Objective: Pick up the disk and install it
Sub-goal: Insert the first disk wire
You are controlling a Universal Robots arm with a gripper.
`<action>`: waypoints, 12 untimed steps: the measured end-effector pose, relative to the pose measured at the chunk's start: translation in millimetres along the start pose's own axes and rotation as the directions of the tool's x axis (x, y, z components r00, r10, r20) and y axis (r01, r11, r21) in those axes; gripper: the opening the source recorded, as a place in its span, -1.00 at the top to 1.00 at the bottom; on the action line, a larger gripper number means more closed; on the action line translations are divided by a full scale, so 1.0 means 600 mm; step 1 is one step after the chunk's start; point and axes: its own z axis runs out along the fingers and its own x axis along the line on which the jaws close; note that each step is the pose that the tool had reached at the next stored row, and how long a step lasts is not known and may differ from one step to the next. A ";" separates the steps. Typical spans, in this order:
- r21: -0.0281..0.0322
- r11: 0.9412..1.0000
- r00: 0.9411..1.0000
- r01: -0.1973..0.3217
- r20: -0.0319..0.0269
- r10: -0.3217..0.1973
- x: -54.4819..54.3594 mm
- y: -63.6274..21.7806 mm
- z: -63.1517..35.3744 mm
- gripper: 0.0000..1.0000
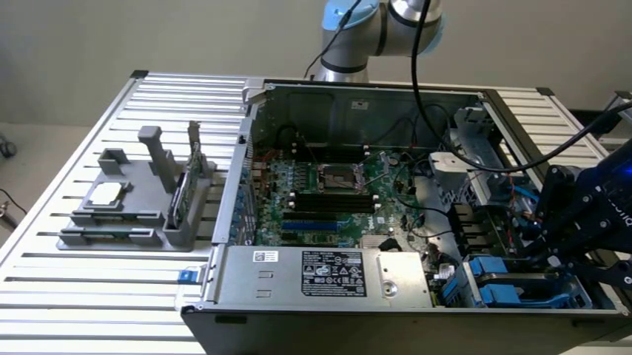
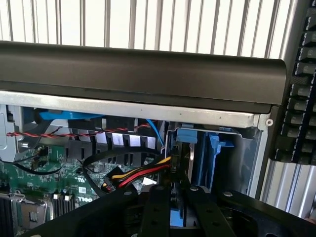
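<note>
The disk (image 2: 180, 170) is seen edge-on in the wrist view, a thin slab with blue carrier plastic at both ends. It is clamped between the narrowly set fingers of the gripper (image 2: 176, 197), which appear closed on its near end. Its far end lies inside the drive cage (image 2: 247, 158), beside a second blue carrier (image 2: 216, 148). In the exterior view the gripper (image 1: 553, 248) is placed at about four o'clock from the motherboard (image 1: 331, 192), over the corner of the case where the blue carriers (image 1: 491, 270) sit.

Insertion is judged to be under way. The slab should be kept parallel to the cage walls and pushed straight along the slot, since any tilt could jam the carrier rails. The red, yellow and black cable bundle (image 2: 143, 173) lies just beside the slot and should be kept from being pinched.

The open computer case (image 1: 242, 148) holds the motherboard at its centre and a long grey labelled box (image 1: 326, 275) at six o'clock. At nine o'clock from the case, a grey tray (image 1: 129, 222) on the slatted table (image 1: 118, 296) carries a small silver square chip (image 1: 106, 194) and upright cards (image 1: 195, 174).
</note>
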 end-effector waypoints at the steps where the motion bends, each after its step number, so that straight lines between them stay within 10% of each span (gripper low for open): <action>1: 0.000 1.000 1.000 0.000 0.000 0.000 0.000 0.000 0.000 0.62; 12: 0.002 1.000 1.000 0.000 0.000 0.000 0.002 -0.002 -0.020 0.48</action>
